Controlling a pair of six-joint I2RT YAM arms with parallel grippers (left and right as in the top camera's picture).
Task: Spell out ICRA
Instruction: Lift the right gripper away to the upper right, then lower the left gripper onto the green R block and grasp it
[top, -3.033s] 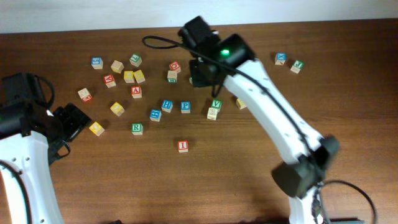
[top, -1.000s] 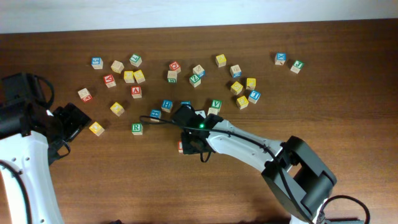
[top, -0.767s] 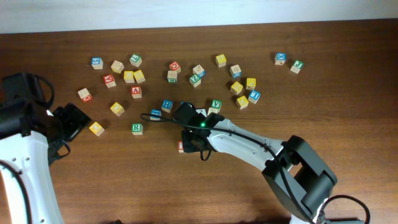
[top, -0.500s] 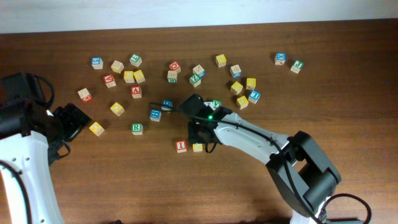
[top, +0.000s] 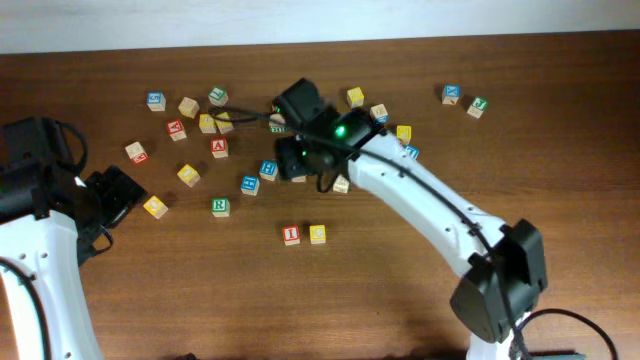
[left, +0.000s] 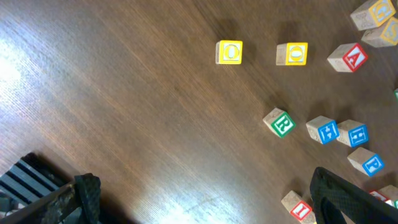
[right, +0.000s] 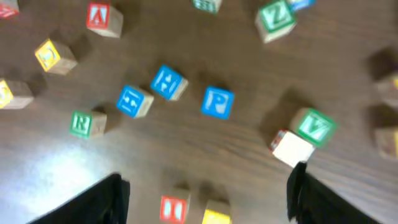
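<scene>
My right claw (right: 206, 179) is spread wide, empty, above the scatter. I cube (top: 291, 235) sits just beside C cube (top: 317, 234). R cube (top: 220, 207) and A cube (top: 219, 148) are apart, further left. My left claw (left: 205, 186) is wide open, empty.

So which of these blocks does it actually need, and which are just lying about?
Needed: I cube, yellow C cube, R cube, A cube.
Lying about: blue P cube, blue H cube, green V cube.

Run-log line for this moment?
row: red-lettered wooden I cube beside yellow wooden C cube | loose: green-lettered R cube, red-lettered A cube | right gripper open, empty | left gripper open
</scene>
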